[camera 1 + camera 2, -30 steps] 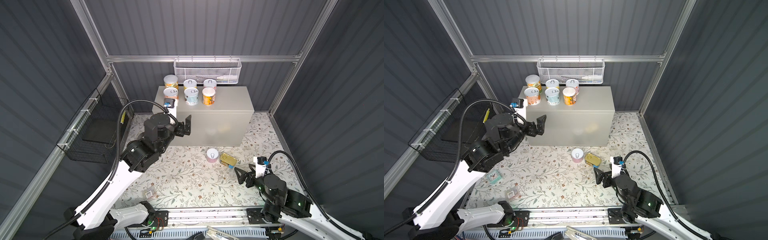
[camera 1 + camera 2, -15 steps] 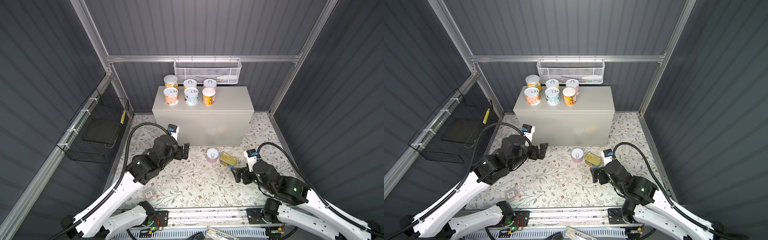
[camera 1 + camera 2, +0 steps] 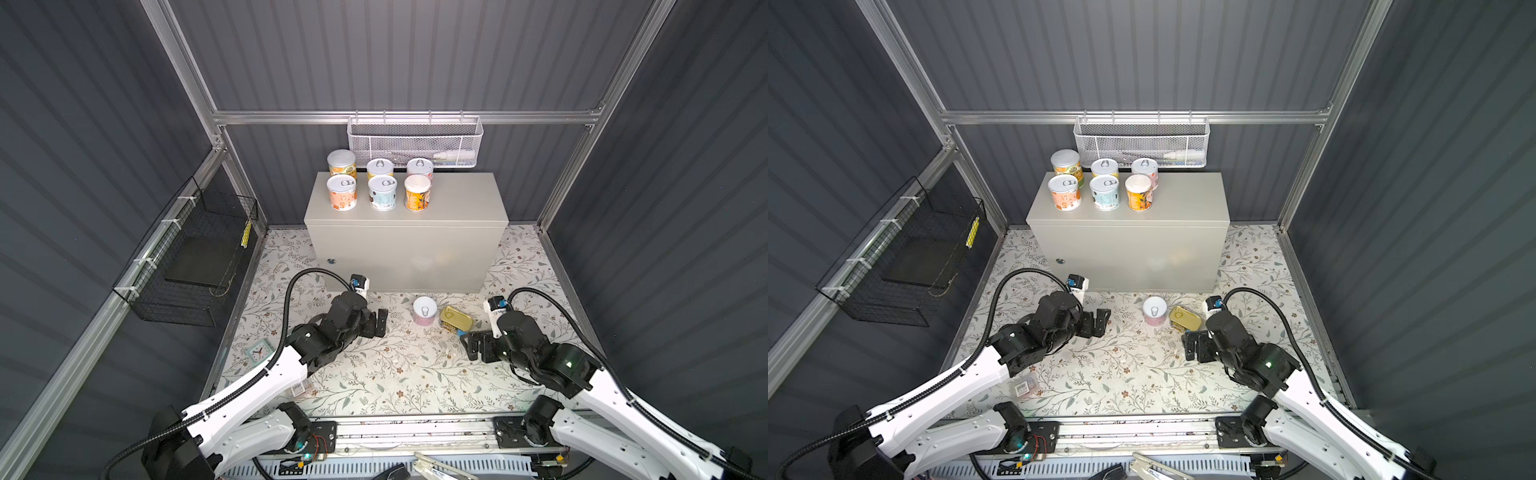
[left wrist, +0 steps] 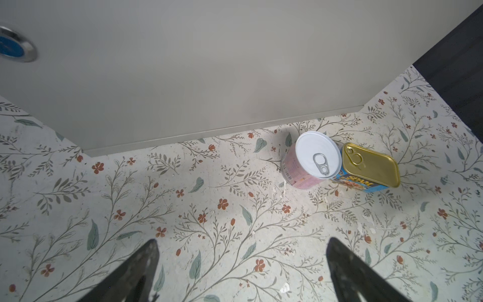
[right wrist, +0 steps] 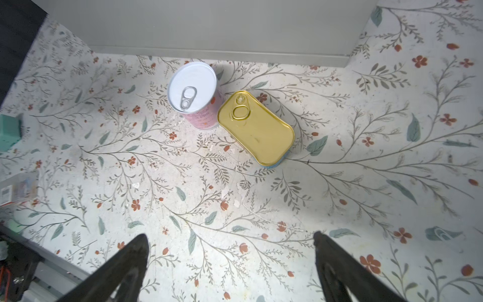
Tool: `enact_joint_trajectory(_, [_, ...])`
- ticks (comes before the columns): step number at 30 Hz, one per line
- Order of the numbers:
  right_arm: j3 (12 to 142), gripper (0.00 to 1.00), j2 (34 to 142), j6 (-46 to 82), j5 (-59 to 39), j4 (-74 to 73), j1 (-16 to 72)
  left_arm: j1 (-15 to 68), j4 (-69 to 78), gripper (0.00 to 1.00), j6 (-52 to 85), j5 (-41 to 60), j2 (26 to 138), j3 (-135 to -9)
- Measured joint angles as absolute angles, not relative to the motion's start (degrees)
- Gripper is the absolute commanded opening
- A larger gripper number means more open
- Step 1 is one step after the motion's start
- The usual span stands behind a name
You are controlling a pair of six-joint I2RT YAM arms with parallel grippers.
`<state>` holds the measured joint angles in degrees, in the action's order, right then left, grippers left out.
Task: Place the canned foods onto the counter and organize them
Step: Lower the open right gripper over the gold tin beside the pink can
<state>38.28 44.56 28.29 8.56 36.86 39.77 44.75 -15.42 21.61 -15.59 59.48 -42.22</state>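
Currently, left gripper [image 3: 376, 323] and right gripper [image 3: 471, 347] stand wide open, holding nothing. Tin [image 3: 456, 319] lies at 3 o'clock of pink can [image 3: 424, 311]. Six cans [image 3: 382, 192] occupy counter [image 3: 457, 199].

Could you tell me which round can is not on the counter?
The pink can, on the floor beside the gold tin; the other six stand on the counter.

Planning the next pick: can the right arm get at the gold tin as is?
Probably yes. The right gripper is open, just short of the gold tin, with bare mat between. The pink can sits against the tin's far end, so a finger there may bump it.
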Motion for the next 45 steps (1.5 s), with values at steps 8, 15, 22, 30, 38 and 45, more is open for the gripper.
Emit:
enact_joint_trajectory(8, [40.62, 0.99, 53.39, 23.59, 6.22, 36.4, 32.14, 44.75, 0.27, 1.0, 16.32, -11.77, 61.04, -33.69])
enact_joint_trajectory(15, [45.93, 0.99, 61.45, 19.75, 4.38, 36.64, 29.65, 44.75, 12.12, 1.0, 13.69, -7.29, 60.66, -26.39])
enact_joint_trajectory(22, [46.11, 0.99, 63.61, 17.58, 4.01, 37.1, 28.21, 44.75, 16.38, 1.0, 13.72, -5.74, 60.12, -24.34])
enact_joint_trajectory(30, [46.24, 0.99, 66.63, 16.16, 3.88, 36.88, 27.73, 44.75, 17.37, 1.0, 13.69, -6.7, 59.46, -23.83])
enact_joint_trajectory(38, [46.46, 0.99, 69.32, 14.13, 3.84, 36.38, 27.66, 44.75, 17.67, 1.0, 13.69, -7.46, 58.92, -23.7])
enact_joint_trajectory(45, [48.12, 0.99, 72.97, 11.46, 2.17, 34.76, 27.62, 44.75, 17.87, 1.0, 13.72, -7.44, 61.6, -23.7])
